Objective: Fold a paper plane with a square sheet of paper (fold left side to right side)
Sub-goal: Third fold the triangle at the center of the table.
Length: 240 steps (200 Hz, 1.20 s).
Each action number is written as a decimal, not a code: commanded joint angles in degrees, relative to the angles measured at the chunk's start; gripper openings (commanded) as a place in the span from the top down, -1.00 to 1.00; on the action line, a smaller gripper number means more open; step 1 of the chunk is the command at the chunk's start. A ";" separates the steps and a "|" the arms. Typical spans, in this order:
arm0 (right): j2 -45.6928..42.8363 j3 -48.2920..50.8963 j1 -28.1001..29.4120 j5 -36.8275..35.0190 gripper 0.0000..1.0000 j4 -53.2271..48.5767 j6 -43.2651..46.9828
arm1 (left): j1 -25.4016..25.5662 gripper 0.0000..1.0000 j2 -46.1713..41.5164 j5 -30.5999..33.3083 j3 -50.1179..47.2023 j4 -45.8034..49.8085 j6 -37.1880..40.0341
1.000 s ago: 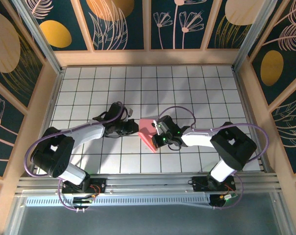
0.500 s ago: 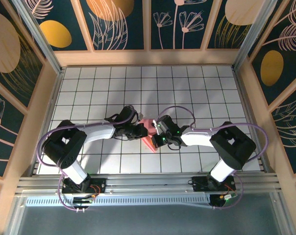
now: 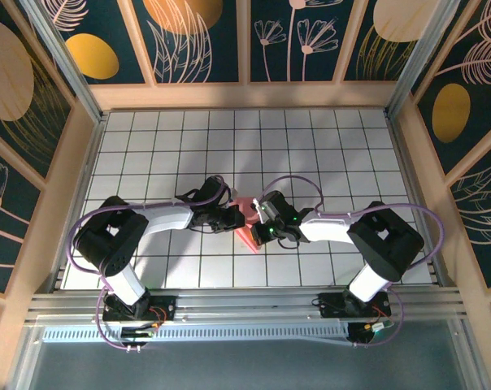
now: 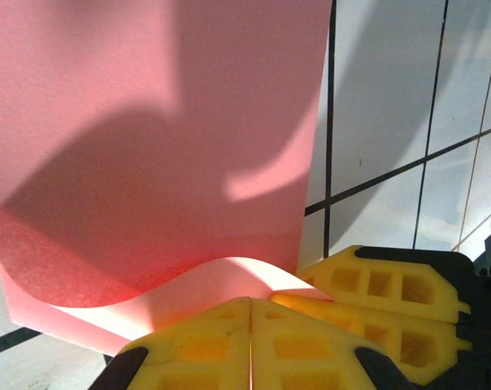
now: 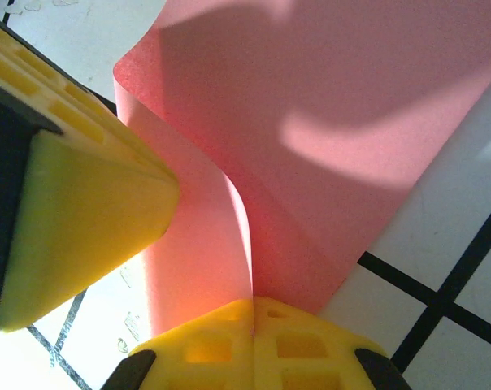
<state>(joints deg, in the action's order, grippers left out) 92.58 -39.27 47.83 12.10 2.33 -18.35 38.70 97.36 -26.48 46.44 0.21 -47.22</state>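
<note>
A second ago the left claw (image 3: 236, 218) sat just left of the square sheet of paper (image 3: 249, 237). It has since slid right onto the sheet's left part, covering more of the pink, and its elbow has swung inward. The left wrist view shows its fingers pressed together on the sheet's raised, curling edge (image 4: 229, 276). The right claw (image 3: 258, 223) has not moved and stays pinched on a lifted fold (image 5: 221, 236). The sheet lies mid-counter (image 3: 327, 146) between both claws.
</note>
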 commanded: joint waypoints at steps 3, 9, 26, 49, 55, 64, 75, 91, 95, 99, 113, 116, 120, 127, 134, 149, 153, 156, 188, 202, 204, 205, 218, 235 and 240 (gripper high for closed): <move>2.79 0.50 0.55 -0.94 1.00 -6.05 0.68 | 0.50 0.85 2.02 1.08 -0.82 1.21 0.62; 2.86 0.50 0.51 -0.94 1.00 -6.02 0.68 | 0.50 0.85 2.13 1.12 -0.88 1.28 0.68; 3.04 0.46 0.51 -0.85 1.00 -5.95 0.68 | 0.50 0.85 2.21 1.51 -1.08 1.46 0.79; 2.94 0.51 0.55 -0.94 1.00 -5.99 0.62 | 0.50 0.85 2.13 2.21 -1.13 2.28 1.04; 2.92 0.59 0.51 -0.94 1.00 -6.01 0.68 | 0.50 0.85 2.05 2.39 -1.17 2.47 1.14; 2.88 0.59 0.51 -1.02 1.00 -6.02 0.68 | 0.48 0.85 1.96 2.56 -1.35 2.58 1.20; 2.92 0.59 0.51 -1.02 1.00 -6.08 0.68 | 0.50 0.85 1.79 2.70 -1.57 2.69 1.15; 2.90 0.68 0.52 -1.11 1.00 -6.11 0.68 | 0.50 0.85 1.56 2.84 -1.95 2.69 1.07; 2.88 0.68 0.51 -1.11 1.00 -6.06 0.68 | 0.50 0.85 1.44 2.92 -2.11 2.69 1.03; 2.94 0.68 0.51 -1.11 1.00 -6.05 0.66 | 0.49 0.85 1.43 2.92 -2.21 2.69 1.03; 2.99 0.84 0.51 -1.11 1.00 -6.00 0.68 | 0.50 0.85 1.32 3.10 -2.55 2.69 1.08; 2.97 0.83 0.51 -1.11 1.00 -5.97 0.63 | 0.50 0.85 1.26 3.17 -2.60 2.77 1.01; 3.00 0.86 0.53 -1.11 1.00 -6.02 0.61 | 0.48 0.85 1.25 3.19 -2.65 2.78 1.01; 2.97 0.86 0.56 -1.11 1.00 -6.02 0.60 | 0.50 0.85 1.20 3.28 -2.67 2.78 0.98; 3.11 0.86 0.51 -1.11 1.00 -6.02 0.59 | 0.47 0.85 1.18 3.36 -2.90 2.78 0.93; 3.16 0.86 0.56 -1.11 1.00 -5.95 0.59 | 0.50 0.85 1.16 3.62 -3.18 2.78 0.90; 3.18 0.86 0.51 -1.11 1.00 -5.98 0.58 | 0.46 0.85 1.16 3.71 -3.24 2.78 0.90; 3.19 0.86 0.51 -1.11 1.00 -6.01 0.59 | 0.47 0.85 1.16 3.76 -3.31 2.78 0.90; 2.36 0.45 0.34 -0.61 0.96 -5.71 -0.01 | 0.49 0.85 1.24 4.16 -4.31 2.19 0.68; 1.76 -0.30 0.08 -0.28 0.92 -5.69 -0.37 | 0.50 0.86 1.42 4.37 -4.63 1.95 0.56; 1.61 -0.40 0.03 -0.20 0.91 -5.67 -0.37 | 0.50 0.86 1.43 4.36 -4.72 1.91 0.55; 1.58 -0.47 0.05 -0.17 0.91 -5.67 -0.42 | 0.50 0.86 1.47 4.35 -4.75 1.91 0.55; 1.00 -1.20 -0.28 0.16 0.86 -5.67 -0.46 | 0.50 0.86 1.60 4.42 -4.93 1.69 0.44; 0.30 -2.30 -0.76 0.47 0.80 -6.11 -0.46 | 0.50 0.87 1.60 4.55 -5.20 1.46 0.37; 0.03 -2.59 -0.89 0.51 0.77 -6.26 -0.46 | 0.50 0.87 1.65 4.68 -5.21 1.46 0.37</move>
<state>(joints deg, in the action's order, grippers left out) 92.79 -40.38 47.68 12.32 0.82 -18.39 38.81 98.41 -24.14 43.38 -1.65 -46.81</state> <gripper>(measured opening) 0.089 0.068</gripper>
